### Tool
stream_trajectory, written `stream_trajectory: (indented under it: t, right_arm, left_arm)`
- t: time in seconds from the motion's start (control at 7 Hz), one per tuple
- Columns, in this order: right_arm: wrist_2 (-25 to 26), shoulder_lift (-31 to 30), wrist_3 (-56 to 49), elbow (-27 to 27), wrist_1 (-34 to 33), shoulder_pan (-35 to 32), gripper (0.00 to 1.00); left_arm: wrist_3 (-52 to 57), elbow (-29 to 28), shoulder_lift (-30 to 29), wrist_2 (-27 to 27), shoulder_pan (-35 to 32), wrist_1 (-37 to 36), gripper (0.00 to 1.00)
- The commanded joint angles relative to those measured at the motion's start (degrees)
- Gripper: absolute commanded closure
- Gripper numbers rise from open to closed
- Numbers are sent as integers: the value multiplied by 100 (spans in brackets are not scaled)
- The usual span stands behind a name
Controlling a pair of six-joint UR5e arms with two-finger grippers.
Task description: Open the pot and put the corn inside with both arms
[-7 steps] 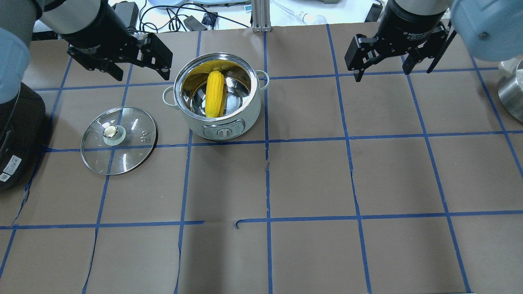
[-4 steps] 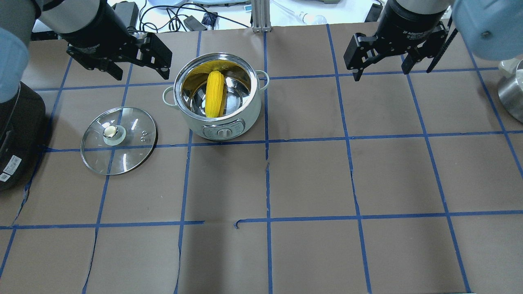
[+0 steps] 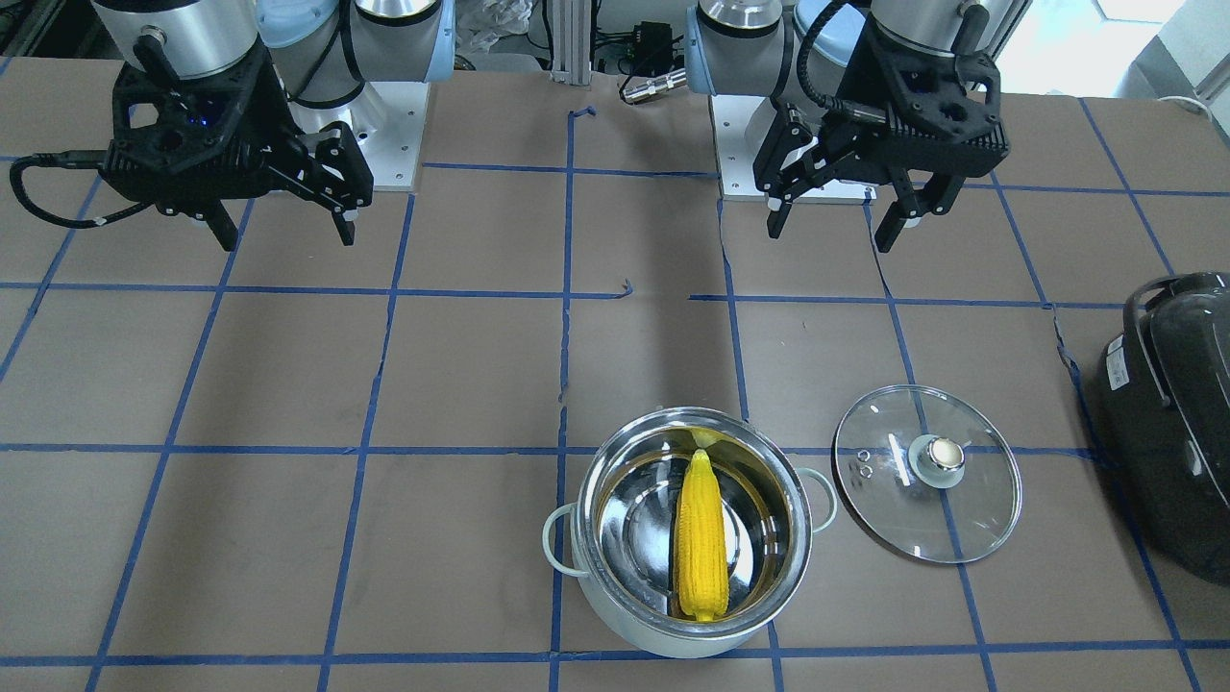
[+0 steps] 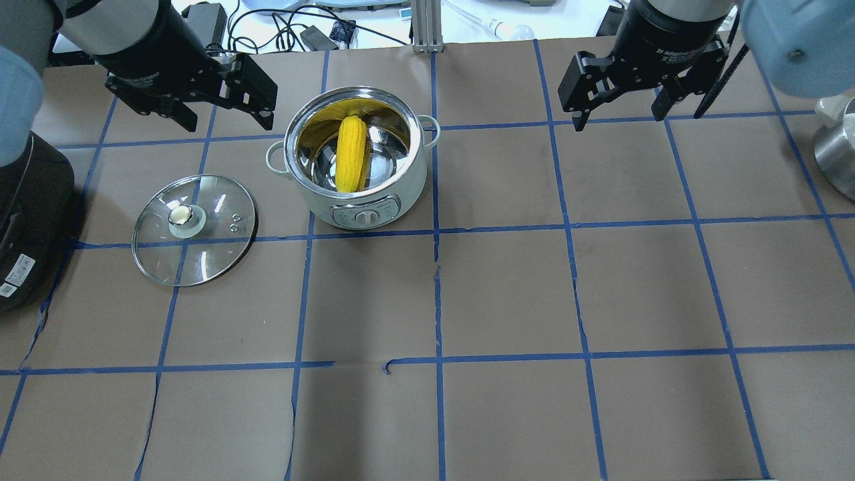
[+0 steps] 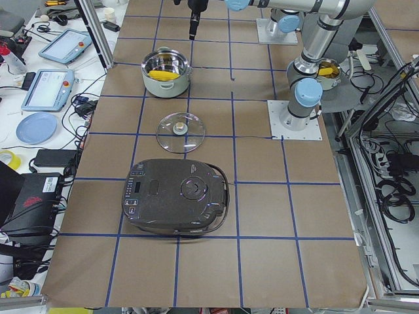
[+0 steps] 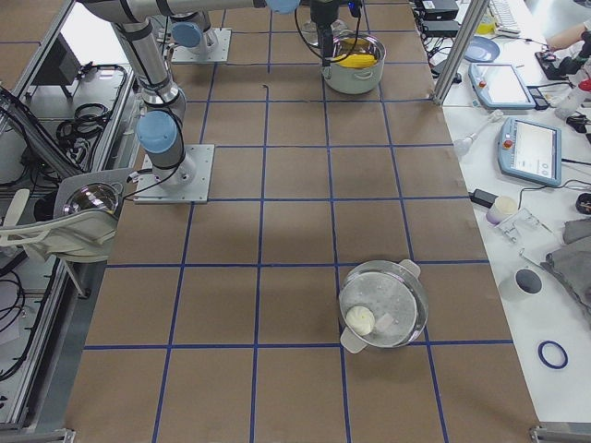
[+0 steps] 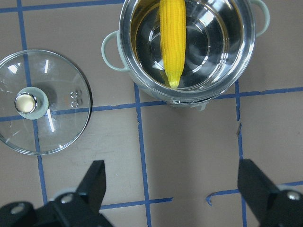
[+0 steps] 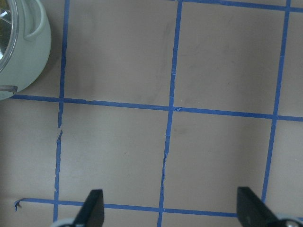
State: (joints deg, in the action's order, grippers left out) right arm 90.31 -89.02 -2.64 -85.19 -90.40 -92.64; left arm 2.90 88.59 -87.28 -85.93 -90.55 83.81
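The stainless pot (image 4: pixel 409 187) stands open on the table, left of centre; it also shows in the front view (image 3: pixel 625 630). The yellow corn (image 4: pixel 352 153) lies inside it, leaning on the wall, also seen in the front view (image 3: pixel 699 538) and the left wrist view (image 7: pixel 172 38). The glass lid (image 4: pixel 194 229) lies flat on the table beside the pot, knob up. My left gripper (image 4: pixel 228 124) is open and empty, raised behind the lid and pot. My right gripper (image 4: pixel 621 120) is open and empty, raised far to the pot's right.
A large dark appliance (image 4: pixel 27 220) sits at the table's left edge, beyond the lid. A steel vessel (image 4: pixel 838 160) stands at the right edge. Cables and gear lie behind the table.
Both grippers have barely moved. The pot, corn and lid have not moved.
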Motion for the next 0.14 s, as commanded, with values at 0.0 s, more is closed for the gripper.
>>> stream_trajectory:
  t: [0.0]
  right_arm:
    - [4,8,0,-24,-4,9,0]
  left_arm:
    - [0,0,0,6,11,-5,0]
